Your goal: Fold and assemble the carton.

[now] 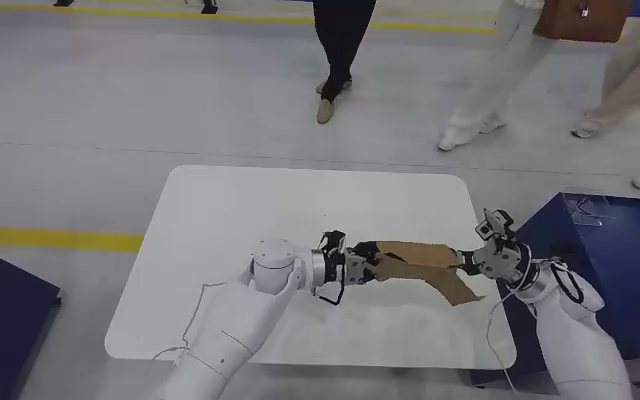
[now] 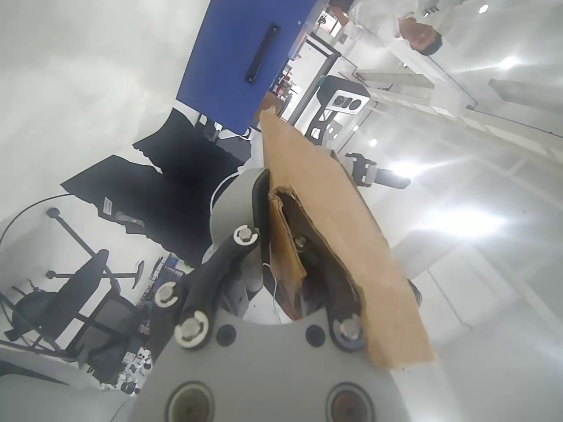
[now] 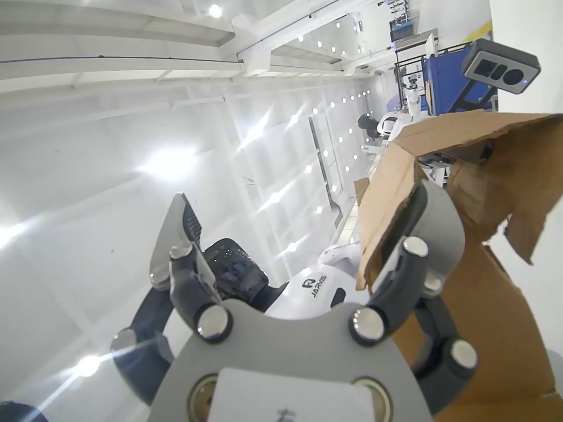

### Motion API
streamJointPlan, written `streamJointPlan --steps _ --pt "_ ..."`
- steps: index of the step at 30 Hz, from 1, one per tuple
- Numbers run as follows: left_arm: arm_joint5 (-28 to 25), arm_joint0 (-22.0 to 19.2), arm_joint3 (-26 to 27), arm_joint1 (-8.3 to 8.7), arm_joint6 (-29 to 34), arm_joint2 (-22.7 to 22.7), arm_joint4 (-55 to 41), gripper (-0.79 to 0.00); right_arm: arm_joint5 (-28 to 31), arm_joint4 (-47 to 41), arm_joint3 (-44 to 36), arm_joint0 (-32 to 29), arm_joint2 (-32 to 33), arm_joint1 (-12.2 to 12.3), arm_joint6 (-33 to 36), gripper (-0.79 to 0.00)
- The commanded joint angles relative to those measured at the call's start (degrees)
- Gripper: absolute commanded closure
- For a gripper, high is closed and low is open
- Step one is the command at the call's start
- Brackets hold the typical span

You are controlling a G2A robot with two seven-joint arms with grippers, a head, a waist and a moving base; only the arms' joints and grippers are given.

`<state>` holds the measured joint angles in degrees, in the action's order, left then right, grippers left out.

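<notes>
A flattened brown carton (image 1: pixel 425 256) hangs just above the white table (image 1: pixel 300 200), held up between my two arms near the front right. My left gripper (image 1: pixel 372 265) is shut on the carton's left end. In the left wrist view a folded flap (image 2: pixel 286 243) sits between the fingers (image 2: pixel 259 204), and the long panel (image 2: pixel 334 221) runs away from it. My right gripper (image 1: pixel 466 262) is at the carton's right end. It (image 3: pixel 308 221) stands open. One finger (image 3: pixel 180 226) is free in the air, and the other finger (image 3: pixel 440 217) rests against a bent carton flap (image 3: pixel 387 204).
A blue bin (image 1: pixel 600 240) stands close to the table's right edge, and another dark blue box (image 1: pixel 20 310) sits at the far left. People walk on the floor beyond the table's back edge. The table's left and back parts are bare.
</notes>
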<state>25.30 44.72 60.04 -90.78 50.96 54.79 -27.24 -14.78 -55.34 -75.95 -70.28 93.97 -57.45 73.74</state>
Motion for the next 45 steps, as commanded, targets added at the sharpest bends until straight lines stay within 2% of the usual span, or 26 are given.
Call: streamJointPlan --steps 1,6,8,9,10,21,22,23,24,25,27,28,29,33,37,39,45 --pt "0.1 -0.4 -0.6 -0.12 0.3 -0.6 -0.3 0.000 0.2 0.9 -0.1 0.1 -0.6 0.0 -0.1 -0.785" --pt "0.4 -1.3 -1.9 -0.40 0.8 -2.0 -0.4 0.000 -0.1 1.4 1.0 1.0 -2.5 -0.1 -1.0 -0.785" --pt "0.2 -1.6 -2.2 -0.49 1.1 -2.4 -0.6 0.000 -0.3 1.9 1.3 1.3 -3.1 -0.1 -1.3 -0.696" --pt "0.2 -1.7 -2.3 -0.51 1.1 -2.5 -0.7 0.000 -0.5 2.5 1.5 1.5 -3.5 -0.1 -1.3 -0.496" --pt "0.2 -1.8 -2.5 -0.52 1.2 -2.6 -0.7 0.000 -0.2 3.1 1.6 1.6 -3.7 -0.1 -1.3 -0.391" --pt "-0.1 -2.1 -3.3 -0.31 1.8 -3.0 -1.1 0.000 0.2 6.3 2.6 2.0 -4.6 0.4 -1.2 -0.351" --pt "-0.1 -2.1 -3.3 -0.31 1.8 -3.2 -1.0 0.000 0.4 6.6 2.4 1.9 -4.7 0.4 -1.3 -0.320" --pt "0.0 -2.1 -3.3 -0.32 1.8 -3.3 -1.1 0.000 0.6 6.8 2.2 1.8 -4.9 0.4 -1.6 -0.222" --pt "0.0 -2.1 -3.3 -0.34 1.8 -3.4 -1.1 0.000 0.7 7.1 2.1 1.7 -5.0 0.4 -1.8 -0.049" --pt "0.0 -2.1 -3.4 -0.36 1.8 -3.6 -1.2 0.000 1.1 7.5 1.9 1.7 -5.2 0.4 -2.2 0.000" --pt "0.0 -2.2 -3.6 -0.38 1.8 -3.7 -1.3 0.000 1.7 8.0 1.9 1.7 -5.4 0.4 -3.2 0.000" --pt "-0.1 -2.3 -3.8 -0.36 1.6 -3.6 -1.4 -0.228 2.4 7.9 2.0 1.8 -5.3 0.4 -3.9 0.000" --pt "-0.4 -2.4 -3.9 -0.29 1.2 -3.3 -1.4 -0.785 3.2 7.6 2.1 1.9 -5.2 0.3 -4.4 0.000" --pt "-4.4 -2.0 -2.8 0.59 -2.9 -1.2 1.5 -0.785 1.9 4.4 2.8 2.3 -4.9 0.1 -6.5 0.000" --pt "-10.2 0.6 1.5 2.63 -9.9 3.6 8.0 -0.785 1.9 4.4 2.8 2.3 -4.9 0.1 -6.5 0.000" --pt "-12.2 3.3 5.7 3.91 -13.5 6.7 12.0 -0.785 2.9 4.4 2.0 1.9 -4.8 0.1 -8.0 0.000" --pt "-17.2 13.4 24.4 7.15 -14.9 12.7 24.8 -0.785 6.8 3.7 0.4 1.1 -3.3 0.1 -8.8 0.000"
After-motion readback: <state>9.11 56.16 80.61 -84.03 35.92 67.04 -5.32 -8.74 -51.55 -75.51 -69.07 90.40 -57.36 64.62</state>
